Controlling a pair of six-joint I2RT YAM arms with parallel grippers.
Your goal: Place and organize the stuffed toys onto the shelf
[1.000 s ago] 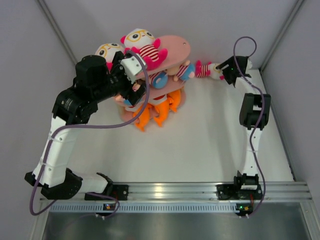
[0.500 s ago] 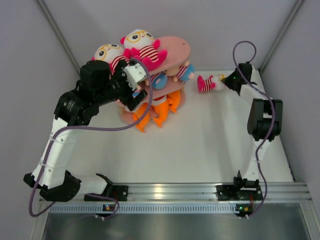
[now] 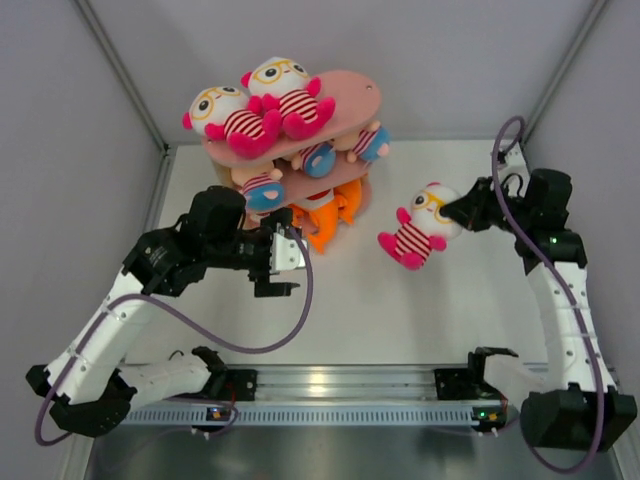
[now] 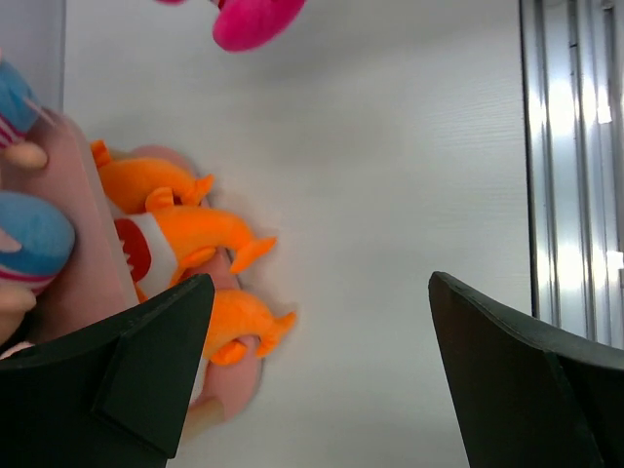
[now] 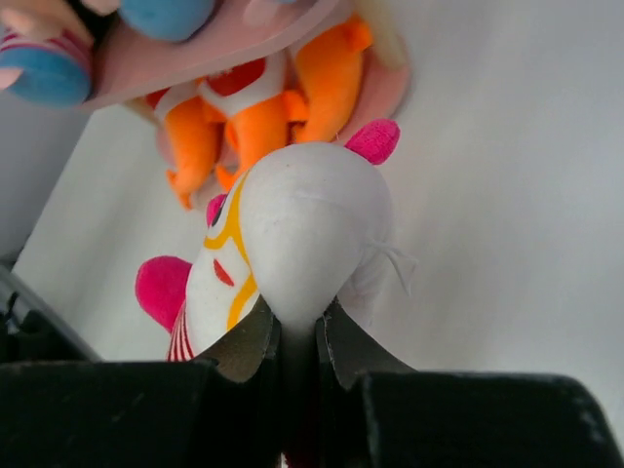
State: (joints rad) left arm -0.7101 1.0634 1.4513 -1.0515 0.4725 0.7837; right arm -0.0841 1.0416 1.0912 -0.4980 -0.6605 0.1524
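The pink shelf (image 3: 345,92) stands at the back. Two white-headed dolls (image 3: 228,115) sit on its top board, peach dolls (image 3: 318,158) on the middle one and orange fish (image 3: 325,215) at the bottom. My right gripper (image 3: 458,212) is shut on the head of a third white-headed doll (image 3: 418,228), right of the shelf. In the right wrist view the doll's head (image 5: 312,214) is pinched in that gripper (image 5: 297,341). My left gripper (image 3: 285,260) is open in front of the shelf, holding nothing. In the left wrist view that gripper (image 4: 317,361) frames bare table, with the fish (image 4: 195,234) to its left.
Grey walls close in the white table (image 3: 350,310) on the left, back and right. A metal rail (image 3: 340,385) with both arm bases runs along the near edge. The held doll's pink limb (image 4: 255,19) shows at the top of the left wrist view.
My right gripper shut on the doll beside the shelf's right end and carried it forward. My left arm drew back from the shelf's left side toward the front, still open.
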